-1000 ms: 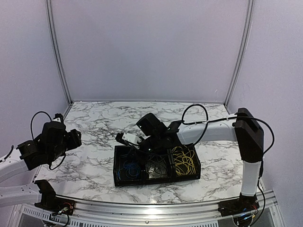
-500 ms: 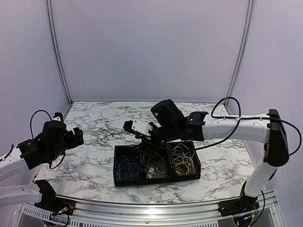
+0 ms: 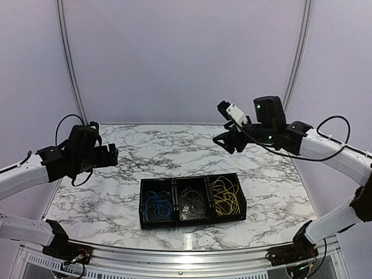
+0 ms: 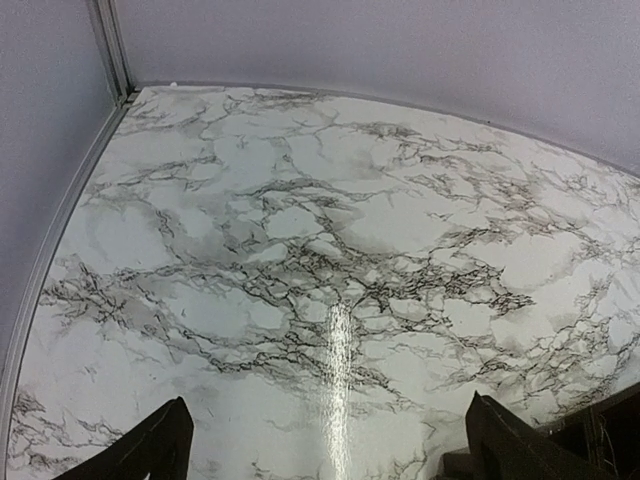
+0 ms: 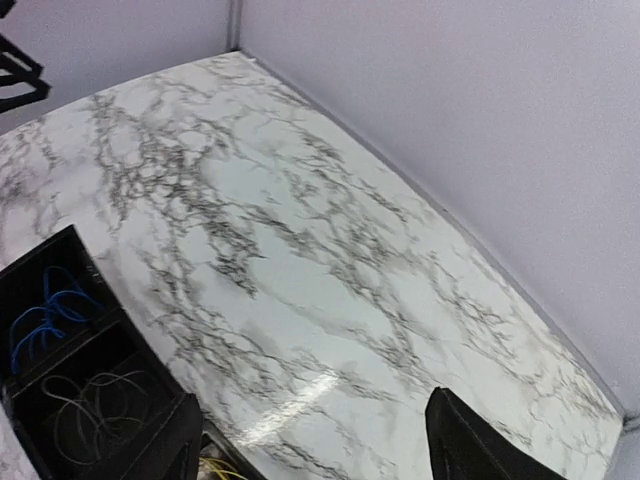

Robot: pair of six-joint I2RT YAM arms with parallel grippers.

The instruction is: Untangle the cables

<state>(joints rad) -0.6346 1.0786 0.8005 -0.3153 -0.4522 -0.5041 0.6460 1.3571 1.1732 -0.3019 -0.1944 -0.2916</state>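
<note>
From above, a black tray [image 3: 174, 181] sits on the marble table [image 3: 116, 197] near the front edge, split into three compartments side by side. The blue cable [image 3: 157, 202] lies in the left one, the grey cable [image 3: 192, 204] in the middle and the yellow cable [image 3: 225, 197] in the right, each loose coil walled off from its neighbours. That looks like the point of the tray, since separated strands cannot snag on one another, and I judge the untangling essentially done. The left gripper [image 3: 111, 156] hangs high over the table's left side, well apart from the tray, and the right gripper [image 3: 224, 141] hovers high toward the back right, also well clear. Neither carries anything, a sensible pose when nothing needs lifting. The left wrist view shows its two fingers [image 4: 165, 445] spread wide at the bottom corners with only bare marble between them, so that gripper is open and empty. A dark corner at the lower right is probably the tray, but it is too cropped to be sure. The right wrist view looks down over the table toward the wall, its fingers [image 5: 465, 440] likewise apart with nothing between them, open and empty. The tray shows at lower left with blue and grey coils in adjoining compartments and a sliver of yellow beyond.
</note>
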